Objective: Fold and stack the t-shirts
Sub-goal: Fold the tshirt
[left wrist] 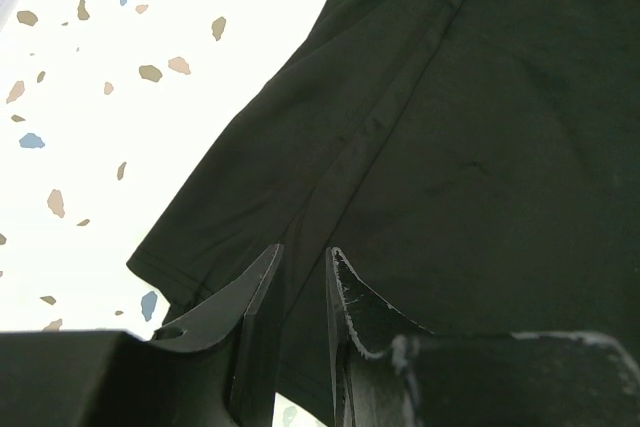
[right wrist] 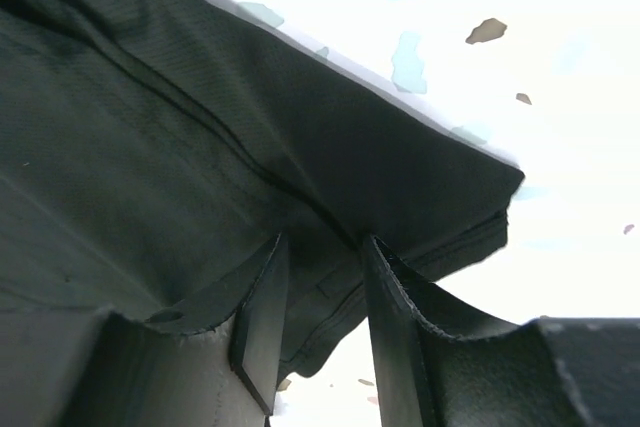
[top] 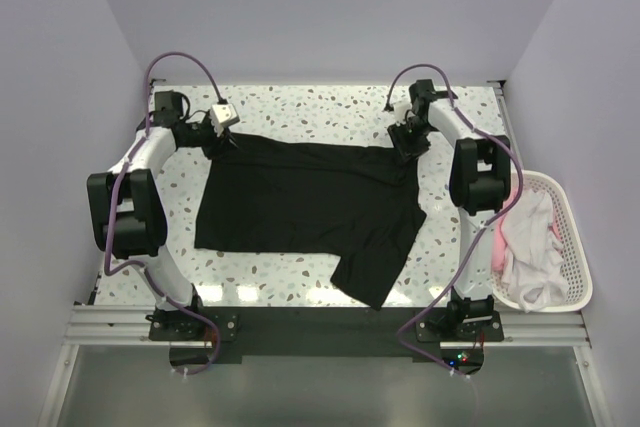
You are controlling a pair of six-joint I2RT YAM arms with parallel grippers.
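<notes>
A black t-shirt (top: 300, 209) lies spread on the speckled table, one sleeve (top: 375, 267) trailing toward the near edge. My left gripper (top: 228, 140) stands at the shirt's far left corner. In the left wrist view its jaws (left wrist: 305, 252) are a narrow gap apart over the shirt's edge (left wrist: 480, 127), with a seam running between them. My right gripper (top: 408, 145) is at the far right corner. Its jaws (right wrist: 325, 239) are open around a doubled corner of black cloth (right wrist: 150, 127), and the table shows through the gap. White (top: 530, 242) and pink (top: 497, 255) shirts lie in the basket.
A white slatted basket (top: 562, 190) stands at the table's right edge beside the right arm. Bare speckled tabletop (top: 310, 107) lies behind the shirt, and a strip (top: 250, 272) lies in front of it. Walls close in the back and both sides.
</notes>
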